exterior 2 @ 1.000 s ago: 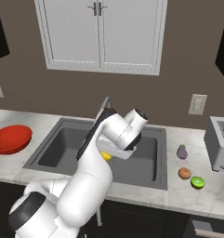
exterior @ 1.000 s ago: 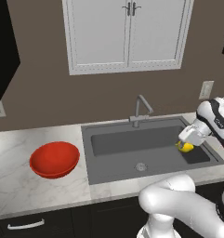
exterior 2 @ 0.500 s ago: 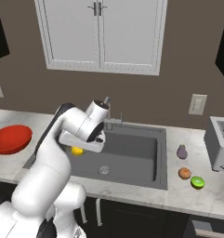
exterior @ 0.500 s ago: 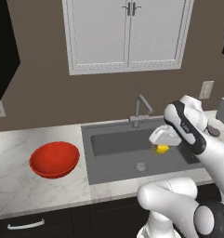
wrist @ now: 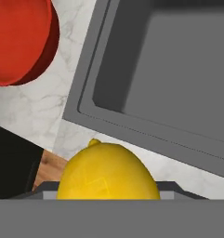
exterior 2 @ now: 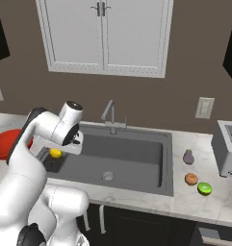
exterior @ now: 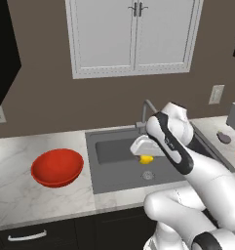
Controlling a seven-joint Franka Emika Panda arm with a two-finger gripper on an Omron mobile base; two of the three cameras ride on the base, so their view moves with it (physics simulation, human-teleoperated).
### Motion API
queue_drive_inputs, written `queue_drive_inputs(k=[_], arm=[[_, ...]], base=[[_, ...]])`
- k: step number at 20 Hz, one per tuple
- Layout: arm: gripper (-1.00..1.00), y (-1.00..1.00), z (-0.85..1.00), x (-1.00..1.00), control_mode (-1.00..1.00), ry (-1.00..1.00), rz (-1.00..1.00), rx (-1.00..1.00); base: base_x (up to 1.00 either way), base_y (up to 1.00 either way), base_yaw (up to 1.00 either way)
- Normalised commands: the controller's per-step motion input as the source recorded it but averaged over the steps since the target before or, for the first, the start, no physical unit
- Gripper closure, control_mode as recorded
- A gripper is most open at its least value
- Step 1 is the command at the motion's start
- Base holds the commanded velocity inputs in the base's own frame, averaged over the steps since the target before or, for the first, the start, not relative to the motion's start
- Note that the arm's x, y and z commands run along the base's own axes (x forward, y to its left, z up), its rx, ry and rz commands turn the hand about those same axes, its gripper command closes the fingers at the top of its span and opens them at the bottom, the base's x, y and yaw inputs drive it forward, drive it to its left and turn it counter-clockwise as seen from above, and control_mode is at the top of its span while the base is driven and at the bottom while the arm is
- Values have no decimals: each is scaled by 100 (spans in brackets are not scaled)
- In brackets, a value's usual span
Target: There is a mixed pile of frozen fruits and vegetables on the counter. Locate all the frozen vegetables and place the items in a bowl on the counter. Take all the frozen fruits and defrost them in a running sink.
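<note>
My gripper (exterior: pixel 144 155) is shut on the small yellow roundish fruit (exterior: pixel 146 159), holding it in the air over the left half of the dark sink (exterior: pixel 114 168). In the right base view the gripper (exterior 2: pixel 57 150) and the yellow piece (exterior 2: pixel 55 153) hang above the sink's left end. The yellow piece (wrist: pixel 108 174) fills the lower middle of the hand view. The red bowl (exterior: pixel 57 167) stands on the counter (exterior: pixel 21 195) left of the sink. Right of the sink lie the purple-grey eggplant-like piece (exterior 2: pixel 188 156), an orange piece (exterior 2: pixel 191 179) and a bright green round piece (exterior 2: pixel 204 189).
A thin metal faucet (exterior 2: pixel 109 114) rises behind the sink's middle. A toaster (exterior 2: pixel 227 153) stands at the far right of the counter. White cabinet doors (exterior: pixel 133 34) hang on the wall above. Bare marbled counter (wrist: pixel 34 116) separates the bowl (wrist: pixel 20 39) from the sink (wrist: pixel 178 69).
The arm has swung left across the sink with the yellow piece in its grip, from the right end of the basin to its left half.
</note>
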Motion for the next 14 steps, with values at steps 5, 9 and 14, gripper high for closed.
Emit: queue_drive_inputs(k=[5,9,14], arm=[[100,67,22,13,-100,0,-3,0],[100,69,23,13,-100,0,-2,0],[100,70,11,7,-100,0,-3,0]], base=[[0,0,0],[0,0,0],[0,0,0]])
